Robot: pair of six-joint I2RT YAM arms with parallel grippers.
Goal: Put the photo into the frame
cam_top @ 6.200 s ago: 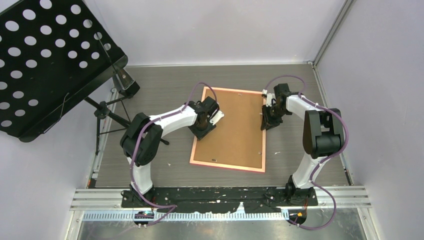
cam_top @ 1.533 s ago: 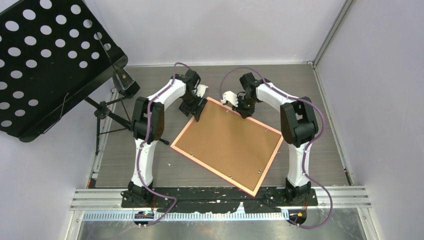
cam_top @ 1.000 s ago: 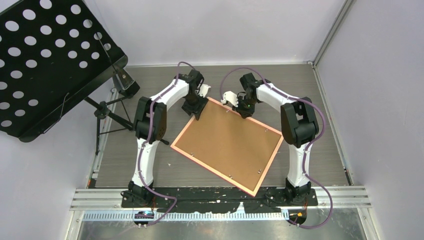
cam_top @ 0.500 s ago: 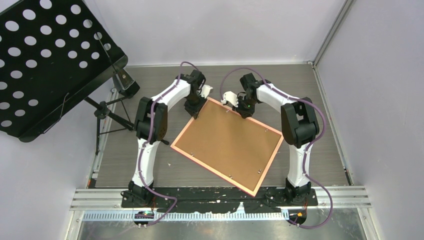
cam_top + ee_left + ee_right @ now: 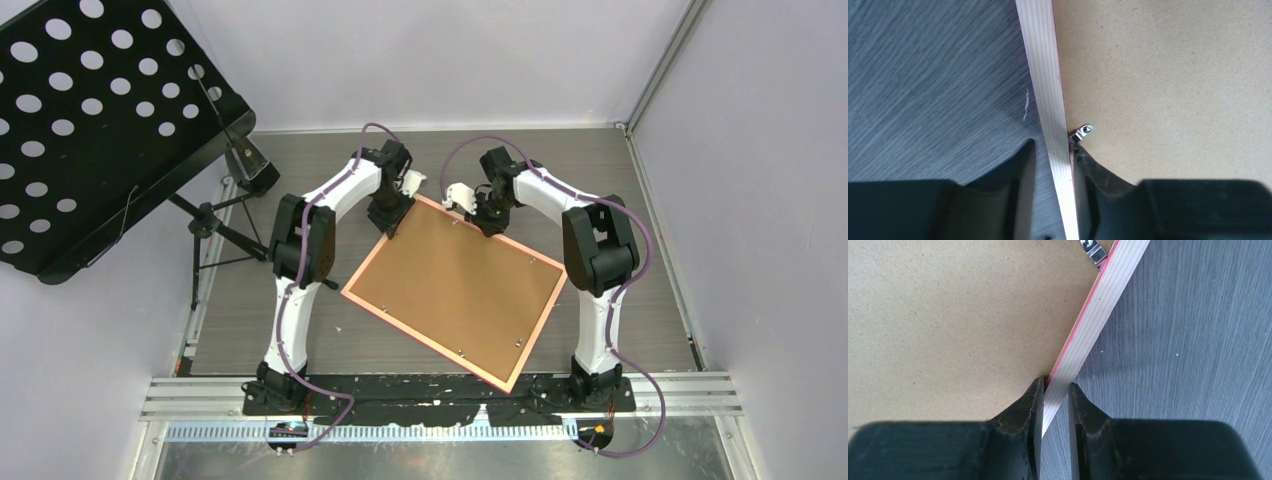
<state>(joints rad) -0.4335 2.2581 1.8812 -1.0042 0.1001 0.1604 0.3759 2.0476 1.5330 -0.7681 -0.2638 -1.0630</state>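
Observation:
The frame [image 5: 420,340] lies back-up and turned at an angle on the grey table, its brown backing board [image 5: 460,290] covering it. The photo is hidden. My left gripper [image 5: 388,226] stands on the upper-left rail near the far corner. In the left wrist view its jaws [image 5: 1054,147] are partly open about the pale rail [image 5: 1043,75]: the inner finger presses it beside a small clip [image 5: 1083,132], and a sliver of table shows by the outer finger. My right gripper [image 5: 487,228] holds the far rail; its fingers [image 5: 1055,382] pinch the rail [image 5: 1103,300].
A black perforated music stand [image 5: 90,120] tilts over the far left, its tripod legs [image 5: 215,225] reaching the table's left edge. Pale walls close in at the back and right. Both arm bases sit on the metal bar [image 5: 440,395] at the near edge.
The left gripper's jaws have closed in around the frame's rail. The right gripper and the frame have moved.

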